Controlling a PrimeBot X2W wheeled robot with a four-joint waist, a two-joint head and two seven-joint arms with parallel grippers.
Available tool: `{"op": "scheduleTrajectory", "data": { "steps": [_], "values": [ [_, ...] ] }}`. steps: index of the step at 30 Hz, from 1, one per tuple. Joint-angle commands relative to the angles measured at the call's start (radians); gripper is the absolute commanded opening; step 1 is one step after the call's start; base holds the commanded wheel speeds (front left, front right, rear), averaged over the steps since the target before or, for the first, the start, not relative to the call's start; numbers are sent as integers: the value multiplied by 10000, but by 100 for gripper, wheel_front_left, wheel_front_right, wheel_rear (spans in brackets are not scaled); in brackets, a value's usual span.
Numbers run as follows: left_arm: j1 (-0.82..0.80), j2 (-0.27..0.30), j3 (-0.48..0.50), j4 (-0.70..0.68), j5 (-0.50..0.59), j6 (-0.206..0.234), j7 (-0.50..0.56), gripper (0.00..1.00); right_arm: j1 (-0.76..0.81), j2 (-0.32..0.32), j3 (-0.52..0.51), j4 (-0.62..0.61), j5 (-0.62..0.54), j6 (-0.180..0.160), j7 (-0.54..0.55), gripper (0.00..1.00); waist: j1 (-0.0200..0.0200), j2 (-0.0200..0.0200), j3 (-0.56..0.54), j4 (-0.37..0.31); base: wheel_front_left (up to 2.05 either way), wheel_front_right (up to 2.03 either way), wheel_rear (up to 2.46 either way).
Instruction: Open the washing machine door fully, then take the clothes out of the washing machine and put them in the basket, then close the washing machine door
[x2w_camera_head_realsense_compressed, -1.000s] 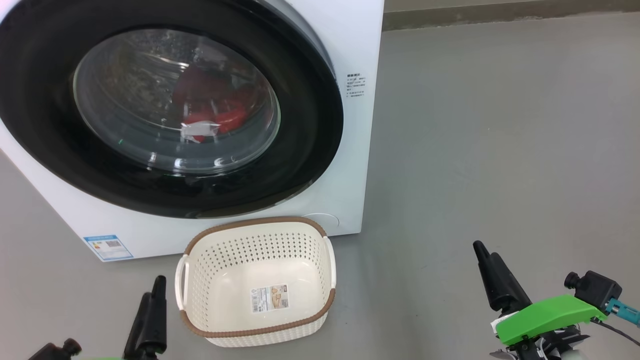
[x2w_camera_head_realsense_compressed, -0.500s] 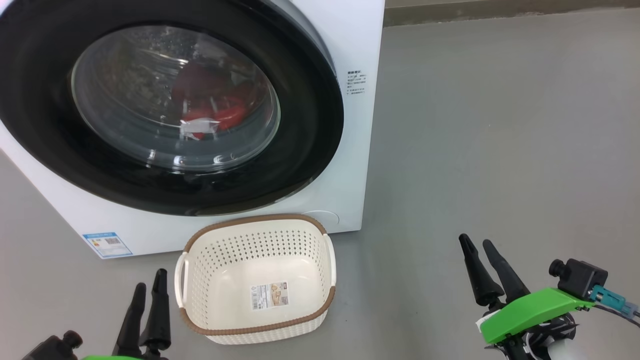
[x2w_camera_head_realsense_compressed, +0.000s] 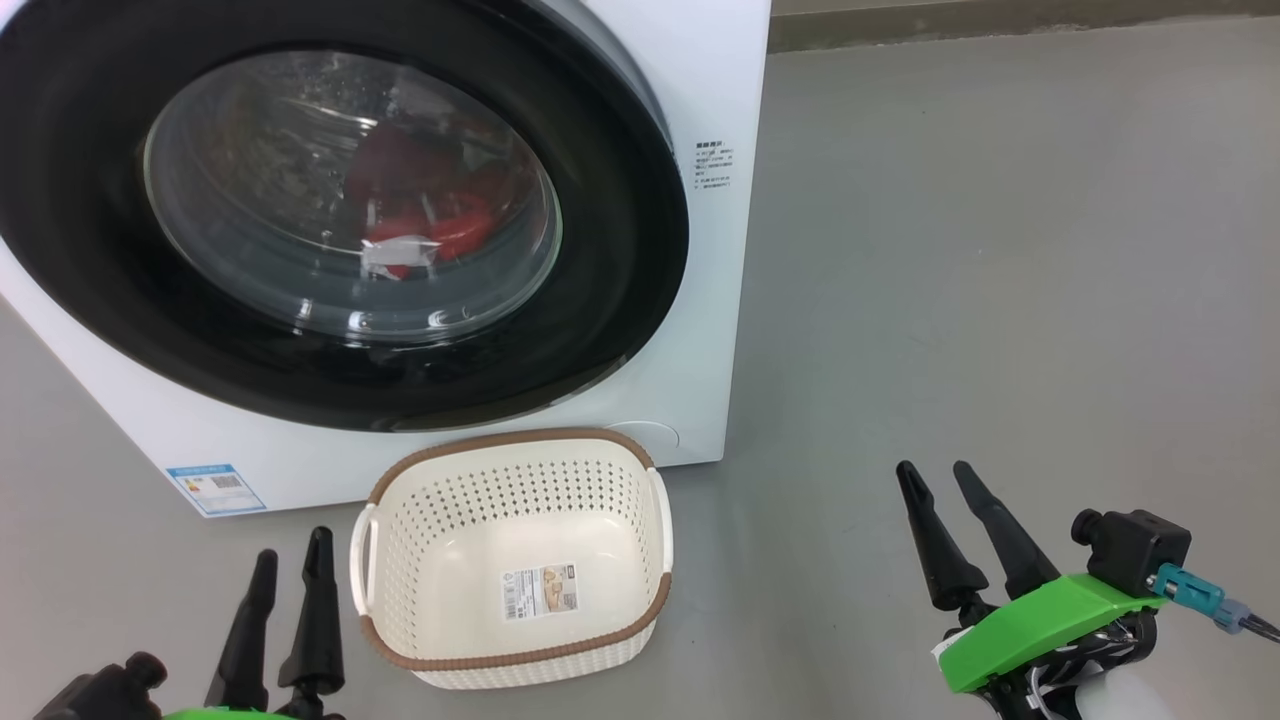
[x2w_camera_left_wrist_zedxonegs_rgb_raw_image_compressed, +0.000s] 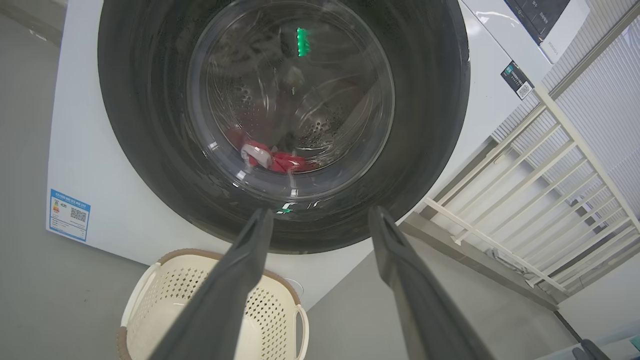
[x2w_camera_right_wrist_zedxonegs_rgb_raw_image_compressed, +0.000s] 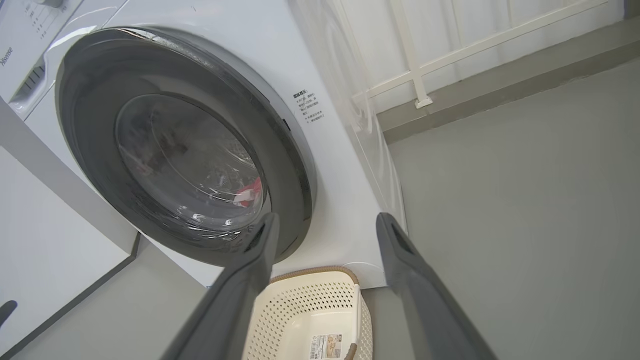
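Observation:
The white washing machine fills the upper left of the head view, its black-rimmed round door closed against the front. Red clothes lie in the drum behind the glass, also visible as clothes in the left wrist view. The cream basket stands empty on the floor before the machine. My left gripper is open just left of the basket, holding nothing. My right gripper is open over bare floor, well to the basket's right.
Grey floor stretches right of the machine. A white railing and a low kerb run beside the machine's far side. A blue energy sticker marks the machine's lower front corner.
Both grippers turned so their two fingers stand apart in the head view. The right gripper shifted left and a little up; the left one rose slightly. The camera tilted a touch.

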Motion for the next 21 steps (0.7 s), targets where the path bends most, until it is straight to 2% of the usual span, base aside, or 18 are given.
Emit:
{"op": "scheduleTrajectory", "data": {
  "steps": [1, 21],
  "values": [
    [-187, 195, 273, -348, 297, -50, -133, 100, -542, -132, 168, -332, -299, -5, -152, 100, -1, 0, -8, -3, 0, 0, 0],
    [-80, 240, 366, -697, 2503, -49, -719, 100, -623, -55, -169, -587, -2787, -6, -739, 100, -1, 0, -120, -5, 0, 0, 0]
  ]
}}
